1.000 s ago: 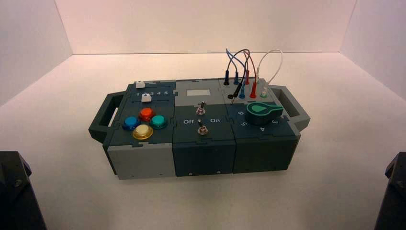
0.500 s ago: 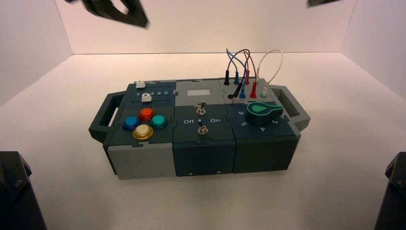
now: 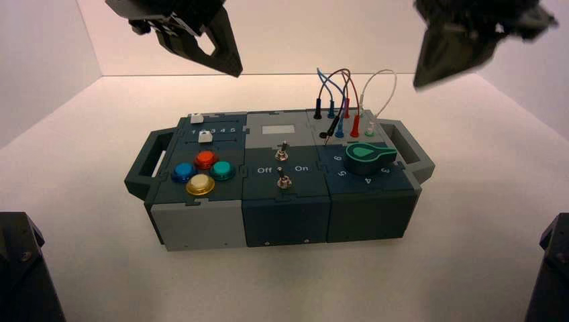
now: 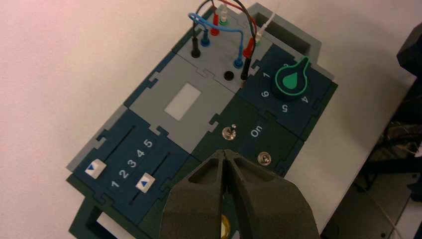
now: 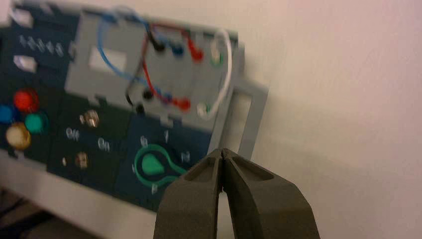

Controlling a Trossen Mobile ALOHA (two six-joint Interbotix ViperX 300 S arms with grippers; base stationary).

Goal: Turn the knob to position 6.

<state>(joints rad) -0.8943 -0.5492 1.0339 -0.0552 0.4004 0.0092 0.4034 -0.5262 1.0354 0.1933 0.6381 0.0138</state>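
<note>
above the box's left part, in the air: the left gripper (image 4: 223,154), fingertips together, holding nothing, waiting clear of the sliders and the push buttons (image 3: 202,173). middle of the box: two metal toggle switches (image 4: 229,132), neither being touched. right part, front panel: one knob (image 3: 367,158), dark green, lighter teardrop on top, its pointer aiming away from position 6 (image 4: 265,93), which is lying on the knob's side nearer the toggles. behind it: plugged wires (image 3: 345,100), arching up. above and beyond the box's right end: the right gripper (image 5: 222,153), tips together, empty, seemingly the one going to work. advice for the approach: it is best opening before descending, straddling the pointer squarely, keeping off the wires, then turning gently through 4 and 5, easing off as the pointer is meeting the 6.
</note>
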